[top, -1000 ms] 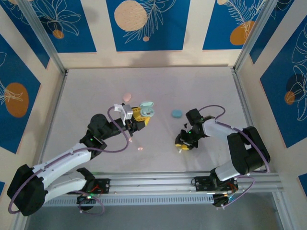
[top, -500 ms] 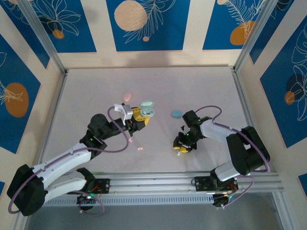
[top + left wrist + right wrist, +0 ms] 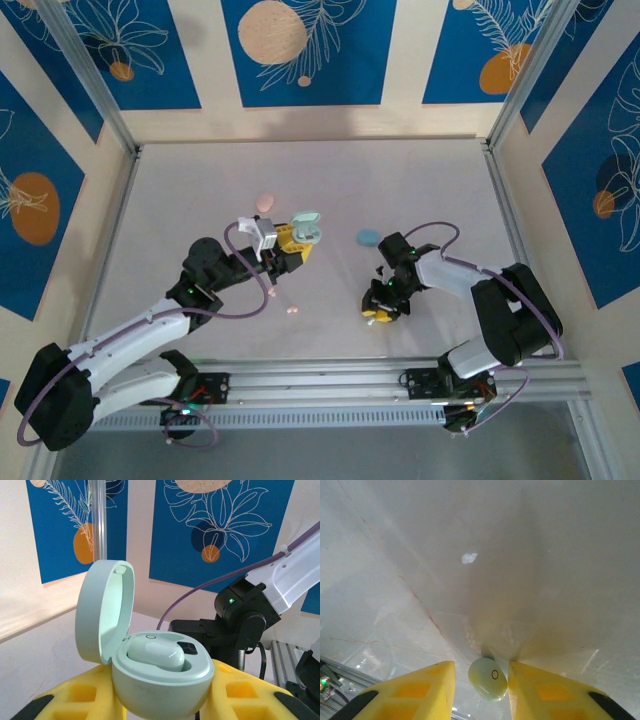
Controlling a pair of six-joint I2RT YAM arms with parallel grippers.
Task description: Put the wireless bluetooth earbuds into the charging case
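The left gripper [image 3: 160, 702] is clamped on the open mint case [image 3: 162, 690]. The case sits upright between its jaws with the lid [image 3: 102, 610] tipped back beyond them. One seated bud [image 3: 154, 654] fills one side, and the dark slot [image 3: 187, 647] beside it looks free.

The right gripper [image 3: 481, 674] is down at the table [image 3: 545, 580]. Its jaws are slightly apart around a loose pale bud [image 3: 488, 679], which lies between the tips. The bud seems to touch the right-hand jaw, with a gap showing at the other.

The main risk is probably the pinch itself. The bud is small, rounded and glossy and sits off-centre between the jaws, so a closing stroke could squirt it forward or roll it out of reach. If the tips close too high on its curve, it may pop out downward as it is lifted. If they press into the table, they may scrape and flick it away.

A grip at an odd angle would likely carry over to the slot, leaving the bud tilted there. Pushing a tilted bud in could knock out the seated bud or twist the case in the left jaws. The upright lid, just beyond those jaws, could also be bumped shut by the approaching arm.
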